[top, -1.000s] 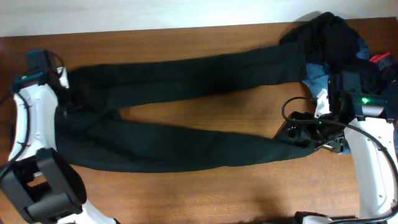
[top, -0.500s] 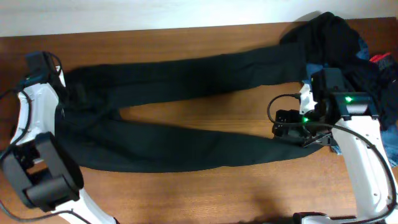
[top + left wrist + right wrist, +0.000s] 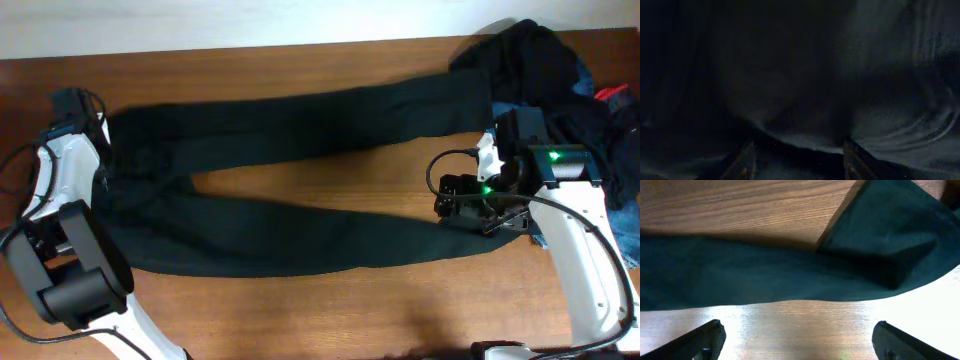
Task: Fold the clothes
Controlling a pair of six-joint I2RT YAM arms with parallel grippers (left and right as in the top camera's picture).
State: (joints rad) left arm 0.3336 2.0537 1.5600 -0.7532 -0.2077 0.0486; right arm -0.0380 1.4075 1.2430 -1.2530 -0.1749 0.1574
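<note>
Long black trousers (image 3: pixel 300 120) lie spread across the wooden table, waist at the left and both legs running right. My left gripper (image 3: pixel 799 161) is pressed down into the dark waist fabric (image 3: pixel 805 90), which bunches between its half-closed fingers; a firm hold does not show. In the overhead view it sits at the waist's left edge (image 3: pixel 100 150). My right gripper (image 3: pixel 797 340) stands open over bare wood, just short of the hem of the lower leg (image 3: pixel 790 275). From above, it hovers by that leg's end (image 3: pixel 447 205).
A heap of other clothes (image 3: pixel 530 55) lies at the back right corner, with blue denim (image 3: pixel 508 118) and a red piece (image 3: pixel 612 95) showing. The right arm's cable (image 3: pixel 440 170) loops above the table. The table's far edge meets a pale wall.
My left gripper's jaws have narrowed on the waist fabric. The right arm has moved left and a little away from me, to the end of the lower trouser leg.
</note>
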